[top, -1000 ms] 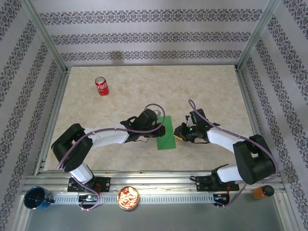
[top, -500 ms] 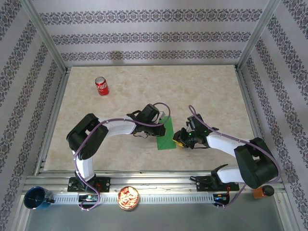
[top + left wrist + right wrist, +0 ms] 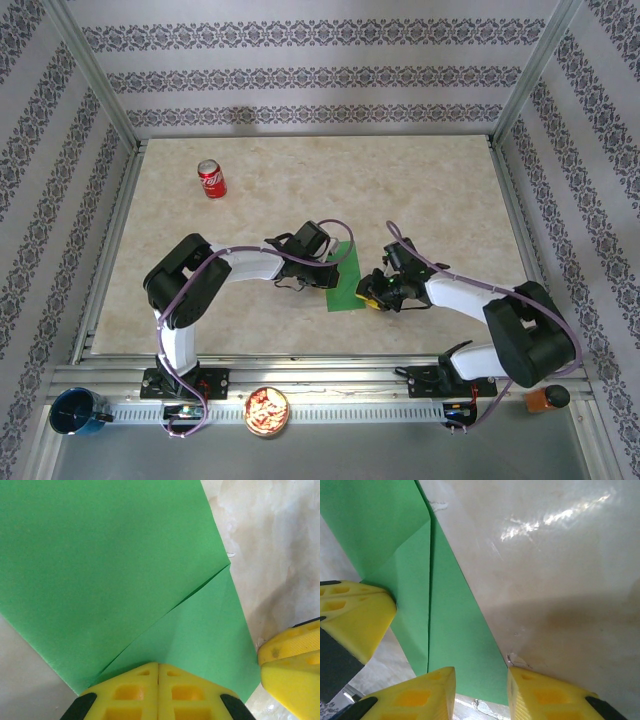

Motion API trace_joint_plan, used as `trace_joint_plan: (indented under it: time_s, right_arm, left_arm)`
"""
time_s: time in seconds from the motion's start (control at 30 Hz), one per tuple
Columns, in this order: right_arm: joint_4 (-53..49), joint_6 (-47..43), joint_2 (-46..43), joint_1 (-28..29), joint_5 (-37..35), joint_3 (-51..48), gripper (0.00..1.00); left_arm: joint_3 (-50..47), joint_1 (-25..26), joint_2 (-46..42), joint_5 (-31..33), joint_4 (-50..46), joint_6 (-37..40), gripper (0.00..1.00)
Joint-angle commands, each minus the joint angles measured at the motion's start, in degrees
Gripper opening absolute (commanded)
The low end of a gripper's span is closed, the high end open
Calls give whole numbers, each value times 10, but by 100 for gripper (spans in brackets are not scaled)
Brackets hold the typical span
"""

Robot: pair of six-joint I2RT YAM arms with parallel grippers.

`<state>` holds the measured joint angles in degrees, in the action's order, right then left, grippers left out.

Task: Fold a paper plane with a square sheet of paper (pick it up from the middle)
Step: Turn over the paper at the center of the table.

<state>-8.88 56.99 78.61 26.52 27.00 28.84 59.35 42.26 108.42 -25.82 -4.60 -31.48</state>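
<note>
I am looking into a booth lined with grey-and-white damask-striped wallpaper (image 3: 320, 75) and framed by bare aluminium posts (image 3: 90, 70). Its floor is a glossy beige marbled tabletop (image 3: 300, 180); glare streaks it ahead of my right gripper in that wrist view.

The black-and-white left arm (image 3: 235, 268) and right arm (image 3: 465, 295) both reach toward the middle. Between their grippers lies the thin bright green sheet of paper (image 3: 346, 272). It is flat on the table, a narrow rectangle with one corner turned over into a triangular flap (image 3: 200, 635).

My left gripper (image 3: 158, 672) has its yellow fingers pressed tight together, tips at the sheet's edge beside that flap. I cannot tell whether any paper is caught between them. My right gripper (image 3: 480, 680) stands narrowly parted, with the end of the sheet lying in the gap.

A red cylindrical metal soda can (image 3: 211, 179) stands upright, well off beyond and to the left of the left gripper.
</note>
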Motion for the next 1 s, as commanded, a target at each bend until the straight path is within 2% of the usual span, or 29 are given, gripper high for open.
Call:
trace_joint_plan:
  time_s: [0.0, 0.27, 0.5, 0.7, 0.97]
  right_arm:
    - [-8, -7, 6, 10, -6, 13, 34]
    - [3, -16, 36, 14, 8, 31, 34]
    - [-14, -38, 30, 17, -18, 42, 35]
    - [33, -38, 45, 14, 1, 56, 39]
    - [43, -72, 49, -23, 29, 79, 46]
  left_arm:
    - [-27, -1, 15, 1, -18, 4, 6]
    - [-27, -1, 12, -1, -13, -3, 6]
    - [-37, -1, 10, -6, 6, -16, 5]
    - [-43, -2, 13, -19, 20, -25, 5]
    - [-43, -3, 22, -32, 28, -35, 5]
